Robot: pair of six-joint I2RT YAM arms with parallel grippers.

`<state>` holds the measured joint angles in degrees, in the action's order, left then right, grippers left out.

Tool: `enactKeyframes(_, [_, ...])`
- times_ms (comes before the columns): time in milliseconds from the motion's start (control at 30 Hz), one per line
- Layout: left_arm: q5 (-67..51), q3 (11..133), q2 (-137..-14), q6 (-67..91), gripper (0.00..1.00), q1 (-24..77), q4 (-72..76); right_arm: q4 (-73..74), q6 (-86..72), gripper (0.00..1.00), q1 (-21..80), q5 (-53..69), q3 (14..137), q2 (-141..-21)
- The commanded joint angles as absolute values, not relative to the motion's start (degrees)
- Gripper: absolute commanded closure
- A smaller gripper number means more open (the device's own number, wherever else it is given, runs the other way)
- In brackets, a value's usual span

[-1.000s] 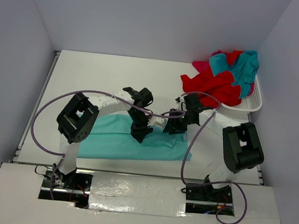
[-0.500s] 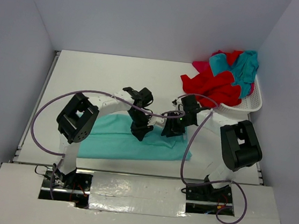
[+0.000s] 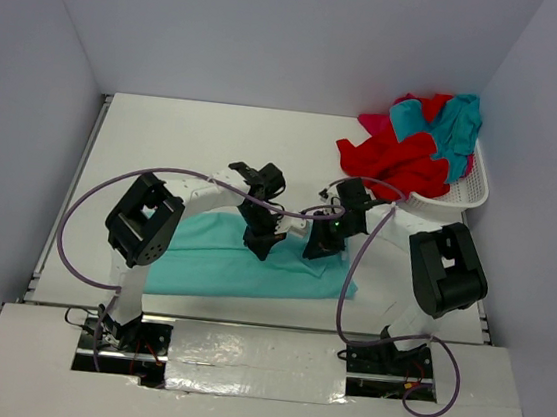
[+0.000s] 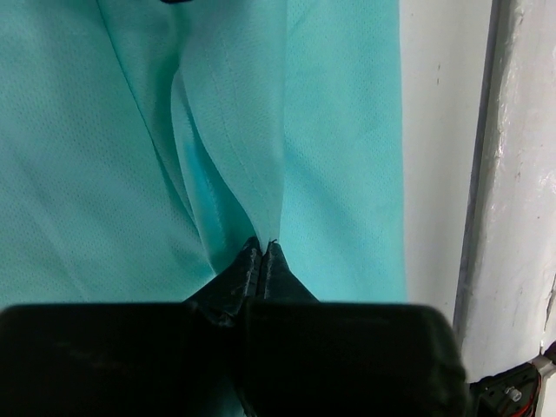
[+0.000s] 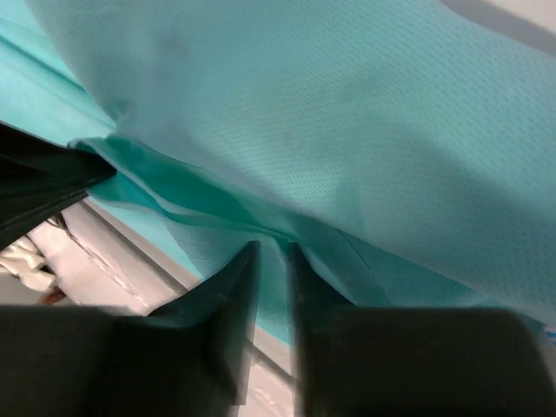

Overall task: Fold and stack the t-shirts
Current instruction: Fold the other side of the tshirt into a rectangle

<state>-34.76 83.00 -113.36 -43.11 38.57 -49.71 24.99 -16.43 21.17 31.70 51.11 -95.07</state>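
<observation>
Teal shirt lies spread on the bench just ahead of the arm bases in the top view. The left fingers and right fingers are down on its middle, near each other. Red, teal and magenta shirts are heaped in the basket at far right. From the left wrist, the fingers are pinched tight on a raised ridge of teal cloth. From the right wrist, the fingers are nearly together, at a fold of the same cloth.

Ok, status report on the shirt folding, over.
Left hand shut on teal t-shirt, pinching a ridge. Right hand nearly shut, at a fold of it. Other shirts heaped in basket, far right. Nothing in the way.
</observation>
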Motion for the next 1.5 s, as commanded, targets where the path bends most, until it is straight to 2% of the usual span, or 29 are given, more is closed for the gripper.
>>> enactKeyframes(0, [-36.04,82.53,-111.71,-43.42,1.0,38.67,-51.24,26.72,-16.34,0.54,21.45,29.1,51.77,-91.95])
enactKeyframes(100, [-35.34,81.83,-111.71,-43.07,0.92,38.94,-50.72,22.95,-19.5,0.4,21.53,28.48,47.56,-87.56])
enactKeyframes(233, [-34.54,80.42,-112.15,-42.45,0.89,39.37,-48.96,11.37,-26.27,0.38,21.53,29.44,39.92,-83.67])
enactKeyframes(533, [-32.61,79.63,-112.76,-41.66,0.89,39.99,-46.76,8.18,-25.93,0.54,21.62,33.13,39.82,-88.59])
enactKeyframes(667, [-32.61,79.8,-113.03,-41.4,0.9,39.99,-46.58,8.44,-25.58,0.76,21.53,33.22,40.17,-88.86])
enactKeyframes(867, [-31.29,80.77,-113.11,-39.64,0.98,39.9,-46.41,11.07,-24.17,1.0,21.27,32.61,42.36,-88.16])
enactKeyframes(1100, [-29.19,90.16,-114.87,-35.43,1.0,36.92,-48.16,16.34,-21.1,1.0,16.8,30.85,52.26,-87.54])
enactKeyframes(1267, [-25.14,99.82,-118.82,-31.65,1.0,34.54,-50.01,20.21,-16.53,1.0,13.71,27.34,62.91,-92.63])
enactKeyframes(1467, [-21.19,103.89,-120.68,-28.31,1.0,32.87,-49.32,24.08,-12.75,1.0,13.27,25.41,73.47,-96.94])
